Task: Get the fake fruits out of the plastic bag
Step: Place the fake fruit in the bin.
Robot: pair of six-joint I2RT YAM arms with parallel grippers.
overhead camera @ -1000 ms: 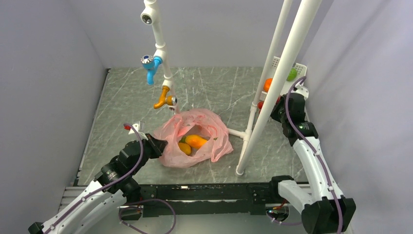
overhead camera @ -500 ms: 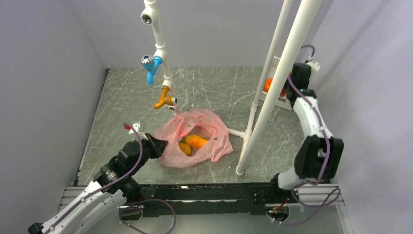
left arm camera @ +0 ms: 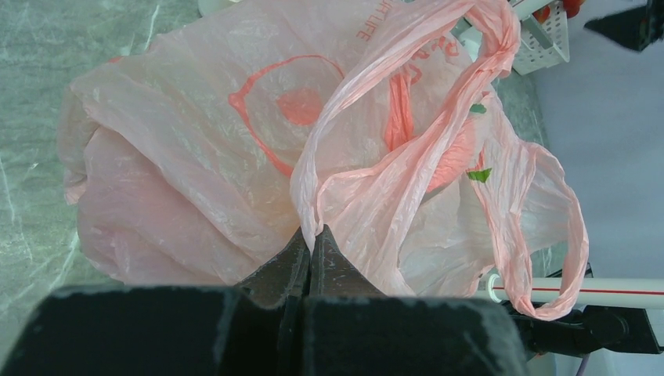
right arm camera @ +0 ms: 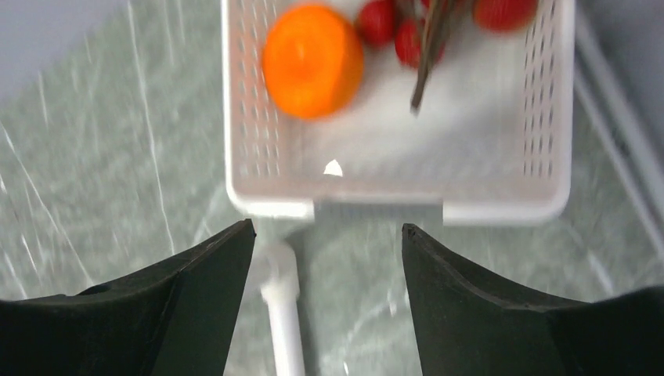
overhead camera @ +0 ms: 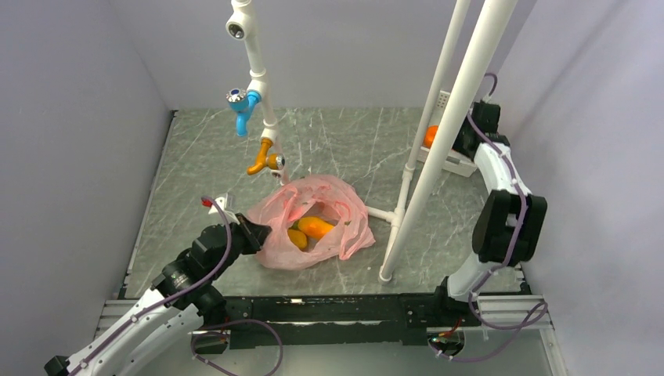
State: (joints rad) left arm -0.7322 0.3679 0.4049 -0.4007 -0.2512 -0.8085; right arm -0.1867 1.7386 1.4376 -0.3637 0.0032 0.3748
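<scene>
Fake fruits, in bag: two orange-yellow pieces [overhead camera: 313, 228] lie in the open mouth of the plastic bag [overhead camera: 344, 227], just ahead of the left tool [left arm camera: 312, 235].
Fake fruits, out of bag: one round orange [right arm camera: 312, 60] and a red bunch [right arm camera: 395, 31] lie in the white basket [right arm camera: 243, 117], directly ahead of the right tool [right arm camera: 326, 229].
Left tool: jaws fully together on a pinch of bag film near a handle. The bag rests on the bench [overhead camera: 196, 157] ahead of it, mouth upward.
Right tool: jaws wide apart with nothing between them, poised at the basket's near rim, well apart from the bag.
Step in hand, judged: opening the right tool at the basket to release a fruit.
Handling notes: the left tool should hold the film raised and taut so the mouth gapes. The right tool should enter with jaws spread, straddle the upper orange piece across its narrow width, and close on fruit only, catching no film. The white pipe upright [overhead camera: 438, 141] between right tool and bag calls for a path around it.
</scene>
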